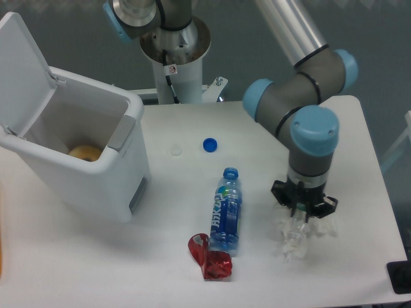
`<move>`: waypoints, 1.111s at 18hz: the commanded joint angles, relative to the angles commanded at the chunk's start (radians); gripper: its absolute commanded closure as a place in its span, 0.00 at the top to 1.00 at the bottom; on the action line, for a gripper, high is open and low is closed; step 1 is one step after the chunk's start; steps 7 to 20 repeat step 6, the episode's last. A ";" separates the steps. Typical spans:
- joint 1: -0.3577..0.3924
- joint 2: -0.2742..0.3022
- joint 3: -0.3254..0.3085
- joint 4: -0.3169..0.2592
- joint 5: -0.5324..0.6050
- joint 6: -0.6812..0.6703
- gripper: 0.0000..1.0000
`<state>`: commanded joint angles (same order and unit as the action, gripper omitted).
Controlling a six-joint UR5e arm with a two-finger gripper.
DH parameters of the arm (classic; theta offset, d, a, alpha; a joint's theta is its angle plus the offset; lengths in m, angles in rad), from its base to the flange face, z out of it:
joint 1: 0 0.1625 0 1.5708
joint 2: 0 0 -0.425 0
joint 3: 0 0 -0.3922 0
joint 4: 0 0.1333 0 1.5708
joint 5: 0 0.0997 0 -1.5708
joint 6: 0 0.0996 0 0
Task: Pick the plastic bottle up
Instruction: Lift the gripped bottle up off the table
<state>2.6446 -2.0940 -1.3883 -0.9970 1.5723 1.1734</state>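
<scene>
The plastic bottle [293, 241] is small and see-through and shows against the white table [359, 160] at the right front. I cannot make out its label. My gripper [302, 221] points straight down right over it, with its dark base just above the bottle's upper end. The fingers are mostly hidden under the wrist and blend with the clear plastic. I cannot tell whether they touch or clasp the bottle, or whether the bottle rests on the table or is held up off it.
A larger blue-labelled bottle [225, 210] with a blue cap lies left of the gripper. A red plastic scrap [210, 258] lies at its lower end. A loose blue cap [210, 145] and a white cap [176, 151] lie further back. An open white bin [77, 160] stands at the left.
</scene>
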 joint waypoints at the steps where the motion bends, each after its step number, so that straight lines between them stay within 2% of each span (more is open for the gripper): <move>1: 0.006 0.002 0.000 -0.015 0.000 0.003 0.21; 6: 0.028 0.035 0.012 -0.106 0.009 0.084 0.20; 20: 0.028 0.035 0.012 -0.106 0.009 0.084 0.20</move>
